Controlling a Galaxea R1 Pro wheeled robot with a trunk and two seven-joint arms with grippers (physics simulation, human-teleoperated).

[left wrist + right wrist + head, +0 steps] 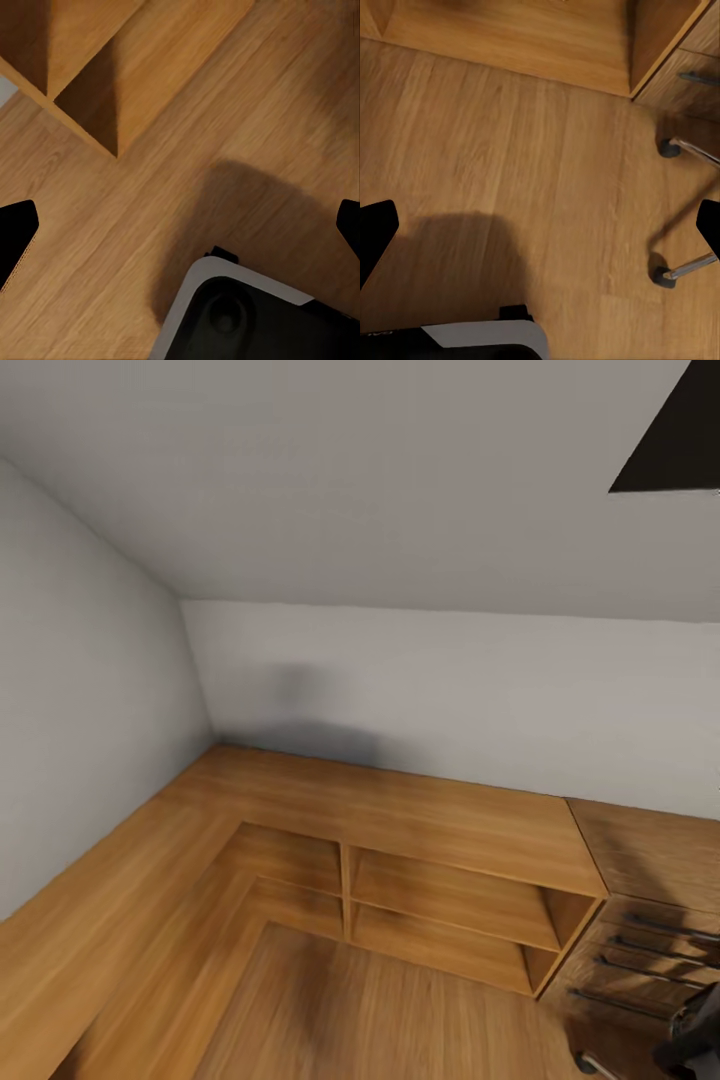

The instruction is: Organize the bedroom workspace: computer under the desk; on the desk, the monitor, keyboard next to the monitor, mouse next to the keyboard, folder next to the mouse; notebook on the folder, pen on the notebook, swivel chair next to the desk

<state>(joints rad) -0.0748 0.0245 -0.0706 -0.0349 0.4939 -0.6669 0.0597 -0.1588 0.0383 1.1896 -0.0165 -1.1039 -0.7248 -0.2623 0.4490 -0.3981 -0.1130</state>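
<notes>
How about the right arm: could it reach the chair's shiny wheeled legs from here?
Probably yes. In the right wrist view, the right end effector hangs open over bare wooden floor, with the swivel chair's chrome legs just off to one side and nothing between them.

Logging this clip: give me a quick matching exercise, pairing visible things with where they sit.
Things:
1. open wooden shelf unit
2. drawers with dark handles
3. chrome chair legs with wheels
4. dark panel

Places:
A. top right corner of the head view
B. on the wooden floor, beside the drawers
C. in the room's corner, against the walls
D. right of the shelf unit

Pairs: 1-C, 2-D, 3-B, 4-A
</notes>
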